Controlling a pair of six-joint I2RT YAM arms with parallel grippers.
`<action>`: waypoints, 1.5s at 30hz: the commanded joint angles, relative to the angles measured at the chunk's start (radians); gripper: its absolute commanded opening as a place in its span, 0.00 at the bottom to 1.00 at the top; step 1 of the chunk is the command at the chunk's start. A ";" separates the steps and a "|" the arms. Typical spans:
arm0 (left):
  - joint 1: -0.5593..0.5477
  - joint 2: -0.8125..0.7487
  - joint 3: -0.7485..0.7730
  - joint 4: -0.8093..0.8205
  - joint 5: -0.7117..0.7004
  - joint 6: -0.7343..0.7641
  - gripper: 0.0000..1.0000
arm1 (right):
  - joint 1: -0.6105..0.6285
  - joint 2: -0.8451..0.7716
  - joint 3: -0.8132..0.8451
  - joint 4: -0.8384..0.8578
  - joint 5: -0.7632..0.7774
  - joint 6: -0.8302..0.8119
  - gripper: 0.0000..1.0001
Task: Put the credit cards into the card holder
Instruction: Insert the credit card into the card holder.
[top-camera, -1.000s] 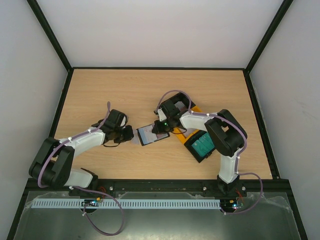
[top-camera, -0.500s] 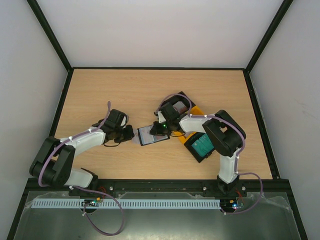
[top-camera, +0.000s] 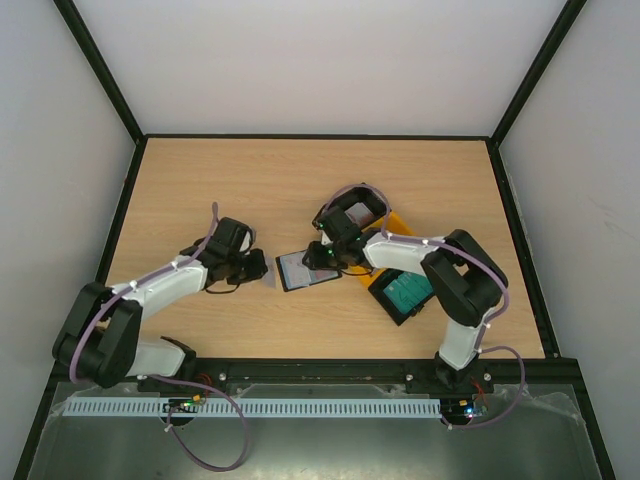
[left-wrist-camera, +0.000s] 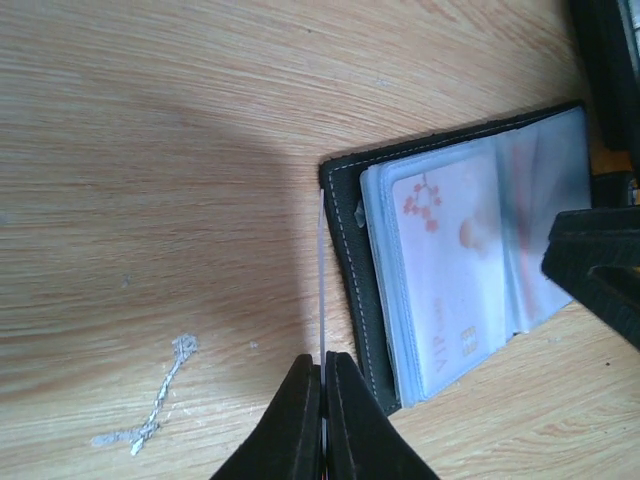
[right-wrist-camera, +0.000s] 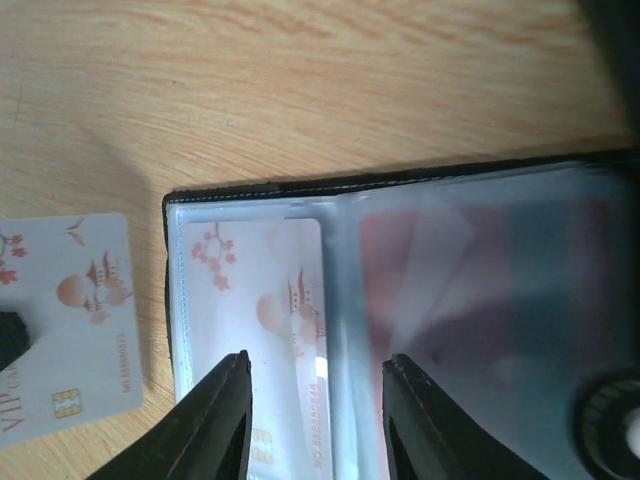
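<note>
Wooden table (top-camera: 200, 180) is seen from above. Joined black and yellow bins (top-camera: 396, 221) are parked on its right half, and teal cards (top-camera: 408, 290) can be made out inside the black one. Just left of the bins, the card holder (top-camera: 305, 270) is laid open flat on the table, with a pale red-patterned card (left-wrist-camera: 445, 270) tucked under its clear sleeve (right-wrist-camera: 450, 300). The right gripper (right-wrist-camera: 318, 365) is hung over that sleeve, jaws spread apart. A second pale card (right-wrist-camera: 70, 320) is pinched by the left gripper (left-wrist-camera: 322, 365), jaws clamped on it, just beside the holder's left edge.
</note>
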 joint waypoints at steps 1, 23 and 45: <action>-0.003 -0.070 0.035 -0.067 -0.040 0.003 0.02 | 0.000 -0.094 -0.002 -0.116 0.151 -0.008 0.37; -0.151 0.034 -0.144 0.650 0.055 -0.332 0.02 | 0.043 -0.053 -0.078 -0.245 0.476 0.035 0.34; -0.168 0.205 -0.095 0.729 0.006 -0.333 0.02 | -0.062 -0.148 -0.176 -0.061 0.206 -0.010 0.53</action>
